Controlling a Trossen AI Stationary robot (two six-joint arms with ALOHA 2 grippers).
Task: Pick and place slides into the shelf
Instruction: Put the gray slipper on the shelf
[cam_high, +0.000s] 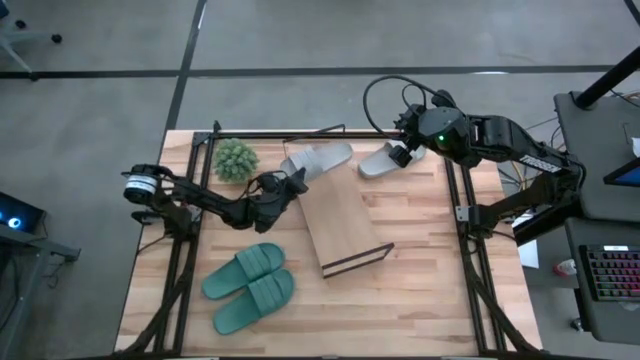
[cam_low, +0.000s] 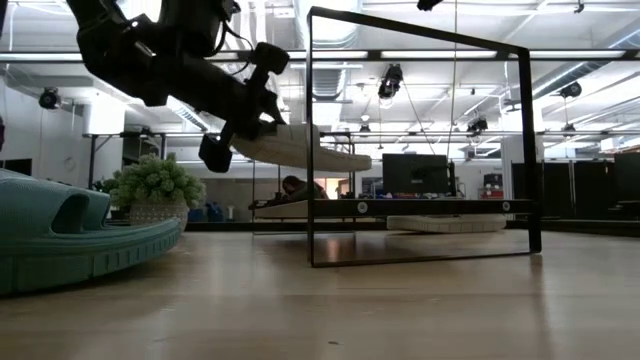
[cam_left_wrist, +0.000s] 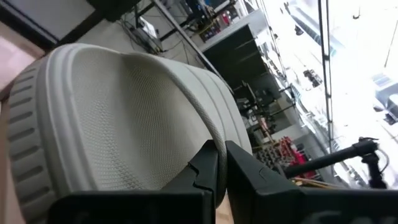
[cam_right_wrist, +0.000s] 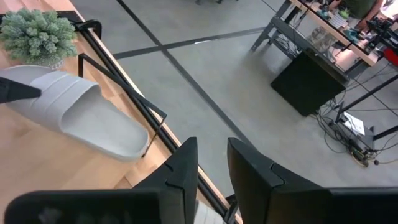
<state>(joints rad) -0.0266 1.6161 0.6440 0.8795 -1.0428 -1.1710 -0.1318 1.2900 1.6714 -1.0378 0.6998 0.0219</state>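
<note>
My left gripper is shut on one light grey slide, which shows lifted in the low view over the shelf's board. The shelf is a light-wood board in a thin black wire frame, mid-table. The second grey slide lies sole-down on the table by the far edge. My right gripper hovers above it, fingers a little apart, touching nothing. Two teal slides lie side by side, sole-down, near the table's near left. My left gripper pinches the grey slide's strap end between its two fingers, a thin rim of the slide between the fingertips. It comes roughly level from the table's left. The slide is lifted clear, its free end sloping slightly down over the shelf.
A small fuzzy green plant stands by the far left edge, close to my left arm. The shelf's upright black wire frame rises around the board. Black rails run along the table's sides. Bare wood lies to the shelf's right.
</note>
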